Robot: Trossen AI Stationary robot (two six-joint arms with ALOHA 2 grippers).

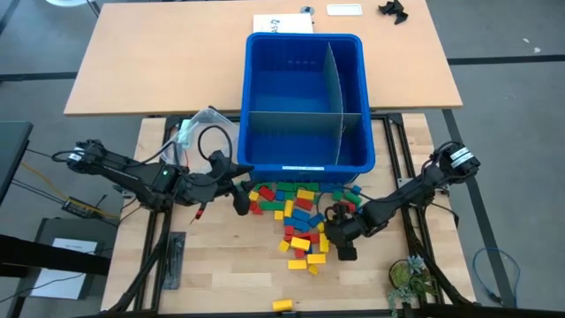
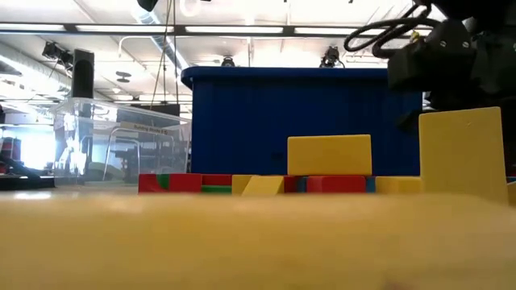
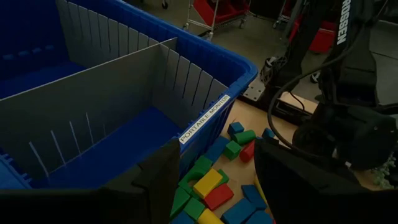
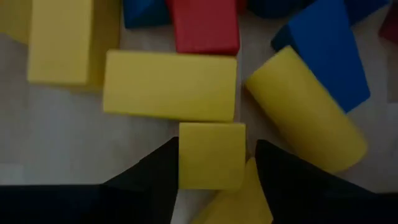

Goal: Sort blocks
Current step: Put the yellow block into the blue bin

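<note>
Red, yellow, blue and green blocks (image 1: pixel 300 212) lie in a loose pile on the table, just in front of the divided blue bin (image 1: pixel 305 39). My right gripper (image 1: pixel 342 240) is down at the pile's right near edge, pointing steeply down. Its fingers stand on either side of a small square yellow block (image 4: pixel 211 155) that lies flat on the table. A longer yellow block (image 4: pixel 169 86) and a yellow cylinder (image 4: pixel 305 109) lie close beyond it. My left gripper (image 1: pixel 240 201) hovers open above the pile's left end, by the bin's near left corner, with nothing between its fingers (image 3: pixel 155 180). My right gripper comes from above at the small yellow block's two opposite sides (image 4: pixel 183 158). One finger's edge (image 4: pixel 168 168) meets the block's side, and a thin dark gap shows at the other finger. I cannot tell whether the fingers touch it. The block rests flat on the table.
A clear plastic tub (image 1: pixel 207 124) stands left of the bin. One yellow block (image 1: pixel 282 305) lies alone near the front edge. A small plant (image 1: pixel 410 278) sits at the near right and a dark flat tool (image 1: pixel 174 261) at the near left. Bare tabletop lies between them.
</note>
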